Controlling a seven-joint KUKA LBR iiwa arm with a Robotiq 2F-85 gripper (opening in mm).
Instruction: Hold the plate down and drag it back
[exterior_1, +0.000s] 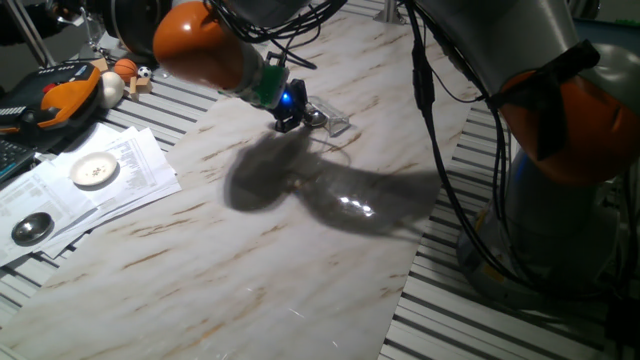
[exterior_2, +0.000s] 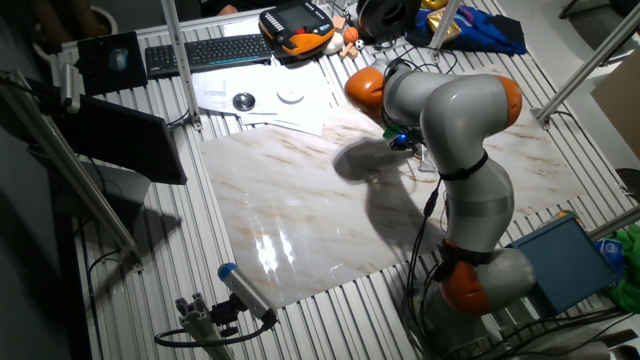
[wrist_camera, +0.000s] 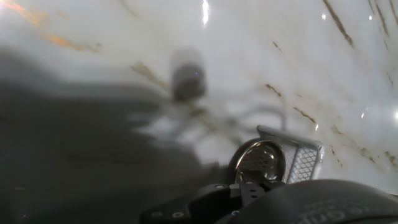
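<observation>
Hand view catches the small grey plate (wrist_camera: 261, 160) propped against the clear wedge stand (wrist_camera: 303, 162), gripper (exterior_1: 288, 121) poised to pin it, finger state hidden.

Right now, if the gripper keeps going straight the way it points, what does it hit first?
Most likely the plate, directly below the gripper, beside the clear stand. Contact can't be judged; depth is unclear.
</observation>
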